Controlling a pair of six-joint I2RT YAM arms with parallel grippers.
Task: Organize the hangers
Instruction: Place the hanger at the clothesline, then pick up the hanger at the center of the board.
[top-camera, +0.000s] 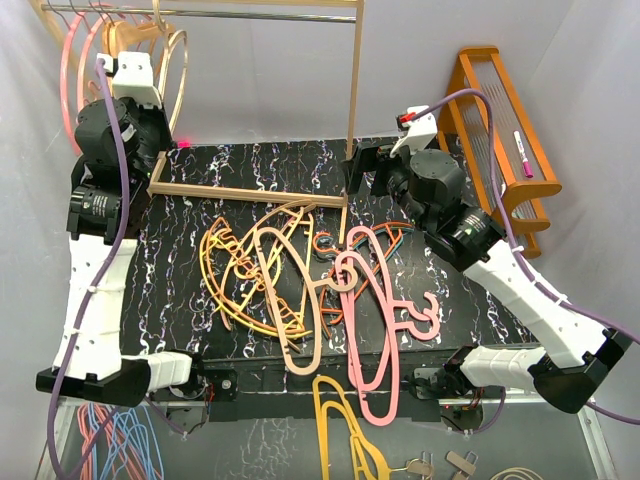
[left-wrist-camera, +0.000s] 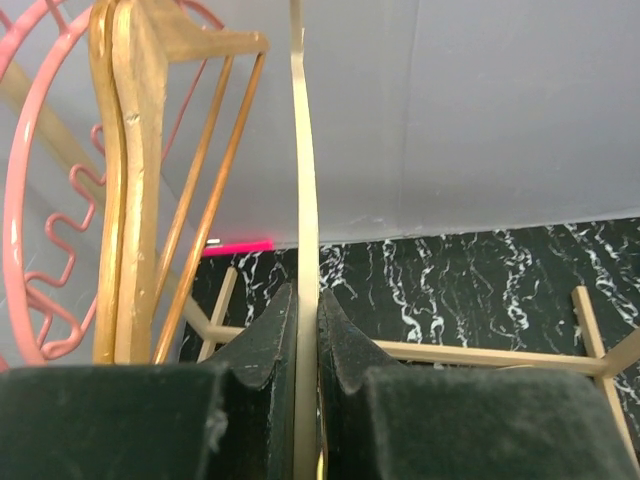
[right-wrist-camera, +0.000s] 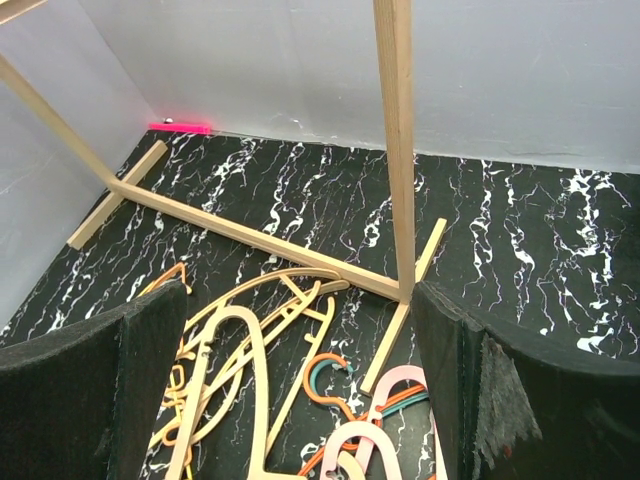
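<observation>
Black marbled mat with a tangled pile of hangers in the middle: thin pink, tan, orange and teal ones. A few more hang far left on the rack. Up there the left gripper pinches a pale tan hanger, while the right gripper gapes wide near the rack's right post.

A thin pale wood-tan hanger is clamped edge-on between the black padded fingers of the left tool and runs upright out of the top of the view. Just to its left, a broad golden wooden hanger and a pink round hanger with a wavy inner edge are seen close together. Behind them, a pale wooden base frame is carried on a black white-veined marbled surface.
</observation>
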